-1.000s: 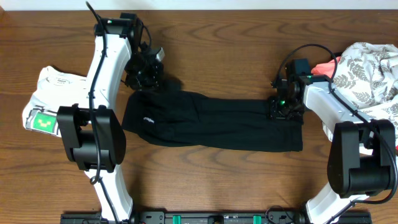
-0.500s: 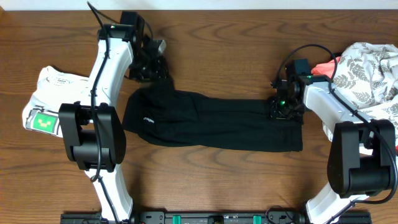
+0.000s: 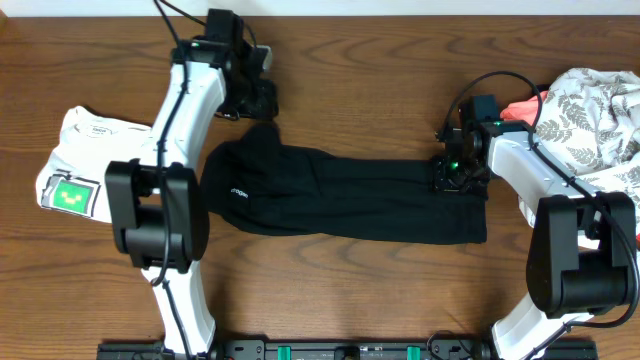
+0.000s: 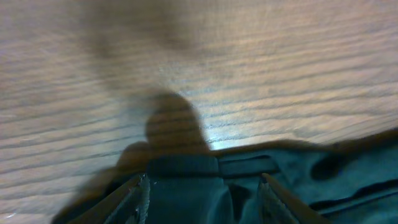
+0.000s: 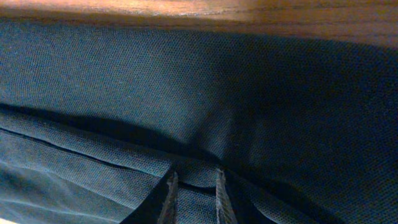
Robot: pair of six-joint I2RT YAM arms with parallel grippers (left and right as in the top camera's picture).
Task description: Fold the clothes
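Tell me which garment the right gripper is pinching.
The black garment, stretched mid-table: the right gripper clamps its end. The white shirt and leaf-print cloth lie aside, ungripped.

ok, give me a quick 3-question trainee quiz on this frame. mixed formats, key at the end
1. Fill in: the folded white garment lies on the robot's ____ side of the table.
2. True or false: the left gripper is clamped on the black garment.
3. Pick one: the right gripper is shut on A) the white garment, B) the black garment, C) nothing.

Key
1. left
2. False: its jaws stand open and grip nothing.
3. B: it pinches the fabric at the garment's far right corner.
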